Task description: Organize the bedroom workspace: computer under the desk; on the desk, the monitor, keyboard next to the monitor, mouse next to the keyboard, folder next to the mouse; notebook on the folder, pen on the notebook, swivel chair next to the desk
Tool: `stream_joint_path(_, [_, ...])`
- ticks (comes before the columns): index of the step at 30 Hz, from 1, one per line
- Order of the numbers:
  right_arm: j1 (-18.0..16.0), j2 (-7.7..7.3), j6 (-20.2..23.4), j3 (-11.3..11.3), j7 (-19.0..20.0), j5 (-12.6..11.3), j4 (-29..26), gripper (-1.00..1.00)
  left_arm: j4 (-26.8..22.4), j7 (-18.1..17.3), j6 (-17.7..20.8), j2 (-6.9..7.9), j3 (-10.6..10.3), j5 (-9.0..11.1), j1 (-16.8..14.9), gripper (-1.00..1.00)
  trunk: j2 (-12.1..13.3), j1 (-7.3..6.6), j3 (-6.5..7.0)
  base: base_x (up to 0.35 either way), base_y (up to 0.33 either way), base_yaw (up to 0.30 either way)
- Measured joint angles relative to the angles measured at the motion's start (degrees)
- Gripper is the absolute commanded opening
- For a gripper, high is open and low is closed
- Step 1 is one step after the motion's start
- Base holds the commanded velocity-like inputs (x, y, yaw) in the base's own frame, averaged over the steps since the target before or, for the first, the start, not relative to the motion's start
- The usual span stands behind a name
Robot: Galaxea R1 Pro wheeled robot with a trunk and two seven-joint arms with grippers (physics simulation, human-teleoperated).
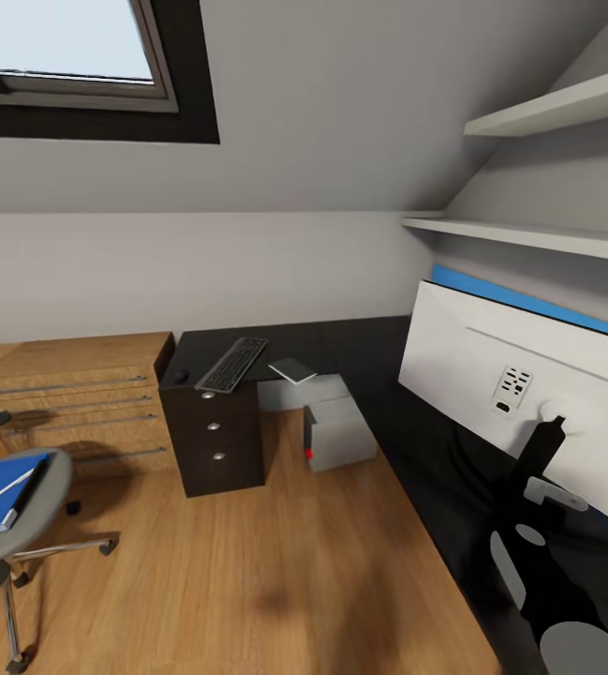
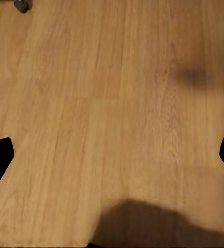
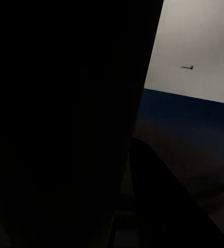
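You're looking at the monitor step, I reckon: the monitor (image 1: 519, 375) is held up over the black desk (image 1: 360, 342) with its white back facing you, blue edge on top, and your right arm is already holding it. Can't tell how tightly the right fingers are clenched; the right wrist view is too dark. The left gripper's fingertips are sitting wide apart over bare floor (image 2: 112, 103), holding nothing. The keyboard (image 1: 231, 364) is lying on the desk's far end. The folder (image 1: 4, 492) is waiting on the chair (image 1: 51, 469), so next you're probably turning toward it.
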Motion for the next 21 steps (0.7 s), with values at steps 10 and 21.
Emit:
stream_joint_path(10, [0.0, 0.11, 0.0, 0.0, 0.0, 0.1, 0.0, -1.00, 0.0, 0.0, 0.0, 0.00, 0.0, 0.0, 0.0, 1.00, 0.0, 0.00, 0.00, -0.332, -0.002, 0.000])
stream_joint_path(21, [0.0, 0.13, 0.0, 0.0, -0.1, 0.1, 0.0, -1.00, 0.0, 0.1, 0.0, 0.00, 0.0, 0.0, 0.0, 1.00, 0.0, -0.03, 0.00, -0.200, -0.031, 0.000])
